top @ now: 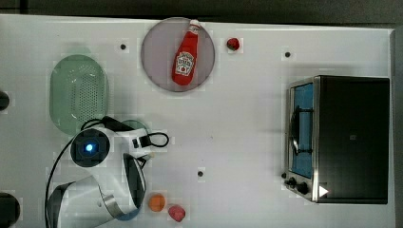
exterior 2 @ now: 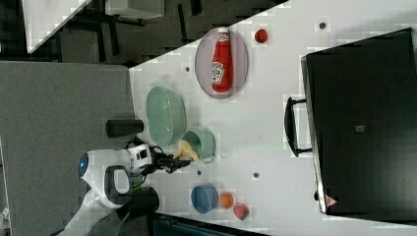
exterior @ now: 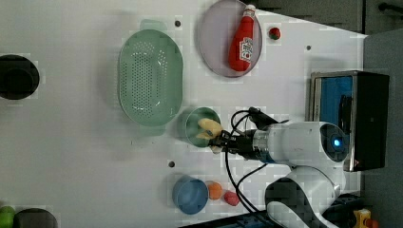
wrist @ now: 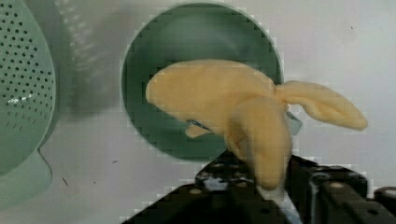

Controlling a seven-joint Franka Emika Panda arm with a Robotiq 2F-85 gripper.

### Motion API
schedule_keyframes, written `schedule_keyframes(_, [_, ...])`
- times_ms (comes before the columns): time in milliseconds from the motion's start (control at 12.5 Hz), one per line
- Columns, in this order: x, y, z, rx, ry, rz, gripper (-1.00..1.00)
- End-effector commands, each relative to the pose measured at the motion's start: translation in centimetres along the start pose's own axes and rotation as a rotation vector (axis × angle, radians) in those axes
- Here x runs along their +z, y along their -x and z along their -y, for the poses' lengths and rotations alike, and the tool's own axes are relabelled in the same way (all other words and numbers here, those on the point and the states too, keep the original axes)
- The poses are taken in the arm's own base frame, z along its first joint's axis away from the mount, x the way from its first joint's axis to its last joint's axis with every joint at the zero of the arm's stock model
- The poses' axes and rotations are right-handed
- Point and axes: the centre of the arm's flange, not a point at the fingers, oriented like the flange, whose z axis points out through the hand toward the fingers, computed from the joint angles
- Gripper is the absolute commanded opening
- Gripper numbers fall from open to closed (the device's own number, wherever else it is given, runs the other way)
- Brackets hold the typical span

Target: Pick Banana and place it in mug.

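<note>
Nearest the wrist camera, gripper (wrist: 261, 184) clamped on one lobe of the banana (wrist: 219, 100), body hanging over the mug (wrist: 154, 51) mouth. Looked plush: light, soft, floppy; best pinched at the lobe junction. Green basket (exterior: 149, 76) just beside the mug, to the left view's left.

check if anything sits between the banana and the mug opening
Nothing visible does. The claw holds the banana directly over the mug, whose mouth looks open and empty in the wrist view. The green basket sits beside the mug, off the path.
</note>
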Motion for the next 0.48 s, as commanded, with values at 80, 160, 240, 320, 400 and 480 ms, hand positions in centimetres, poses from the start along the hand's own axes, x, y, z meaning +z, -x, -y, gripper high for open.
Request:
schedule_keyframes(80, [-3.5, -1.1, 0.67, 0.116, -0.059, -0.082, -0.01])
schedule_keyframes(160, [-3.24, -1.08, 0.75, 0.114, -0.061, -0.08, 0.23])
schedule_keyframes(240, [-3.06, -1.28, 0.74, 0.118, -0.062, -0.078, 0.47])
schedule_keyframes(320, [-2.98, -1.45, 0.69, 0.121, -0.064, -0.078, 0.69])
schedule_keyframes(400, [-3.07, -1.51, 0.72, 0.122, -0.067, -0.08, 0.97])
schedule_keyframes(480, [-3.75, -1.87, 0.88, 0.128, -0.084, -0.092, 1.0])
